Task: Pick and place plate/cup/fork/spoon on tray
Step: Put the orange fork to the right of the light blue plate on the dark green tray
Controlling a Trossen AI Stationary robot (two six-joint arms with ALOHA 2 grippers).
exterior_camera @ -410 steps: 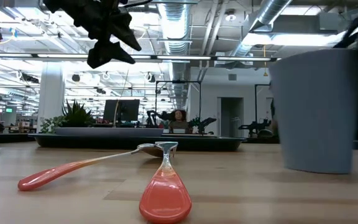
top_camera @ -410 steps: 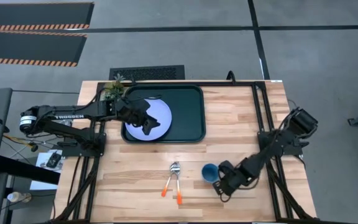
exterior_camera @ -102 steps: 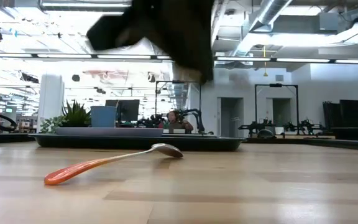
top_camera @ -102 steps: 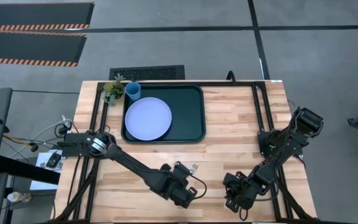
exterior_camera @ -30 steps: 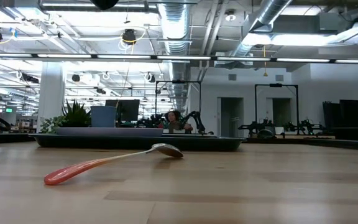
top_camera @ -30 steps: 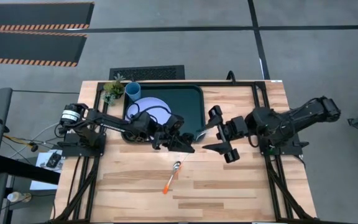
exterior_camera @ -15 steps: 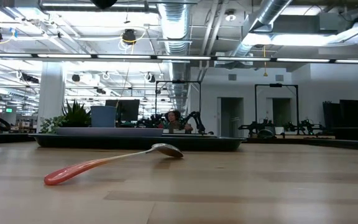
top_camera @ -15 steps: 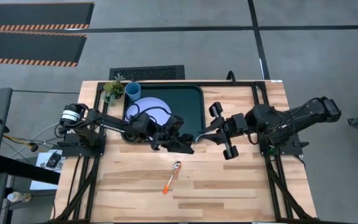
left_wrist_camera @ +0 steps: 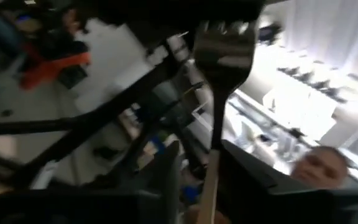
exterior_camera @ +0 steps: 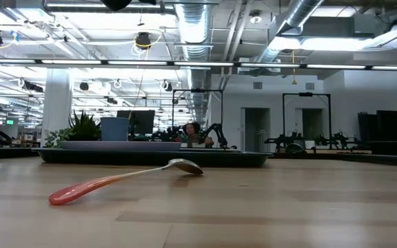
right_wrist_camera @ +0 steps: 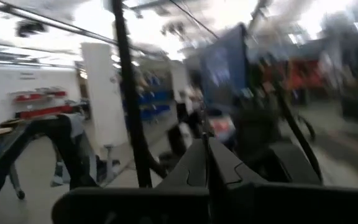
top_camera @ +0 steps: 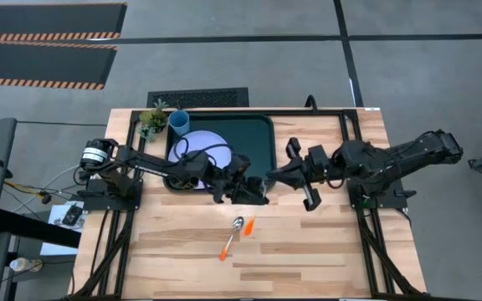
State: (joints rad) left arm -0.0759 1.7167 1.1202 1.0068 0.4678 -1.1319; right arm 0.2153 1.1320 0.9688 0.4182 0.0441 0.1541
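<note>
The pale plate (top_camera: 201, 147) lies in the dark green tray (top_camera: 258, 138), and the blue cup (top_camera: 179, 123) stands at the tray's far left corner. The spoon (top_camera: 231, 238) lies on the wood near the table's middle, bowl toward the tray; it also shows in the low view (exterior_camera: 116, 180). My left gripper (top_camera: 256, 194) is partly open around the fork (left_wrist_camera: 224, 43), raised above the table just near of the tray. My right gripper (top_camera: 269, 180) is shut, its tips right by the fork's tines. My left gripper has the fork between its two partly open fingers, which lie across the fork. The fork is lifted clear of the table. Its tines (left_wrist_camera: 225, 34) point toward my right gripper and its orange handle end (top_camera: 248, 226) sticks out toward the near edge. My right gripper stands at the fork's tines, but I cannot tell whether it touches them.
A small potted plant (top_camera: 152, 117) stands at the table's far left corner beside the cup. Bare wood lies right of the tray and along the near edge. A person shows in the room beyond the table (left_wrist_camera: 316, 168).
My right gripper has moved toward the table's left, up to my left gripper, and its fingers have shut. My left gripper has shifted slightly right and turned, so the fork's orange handle end now shows on its near side. The spoon has stayed put.
</note>
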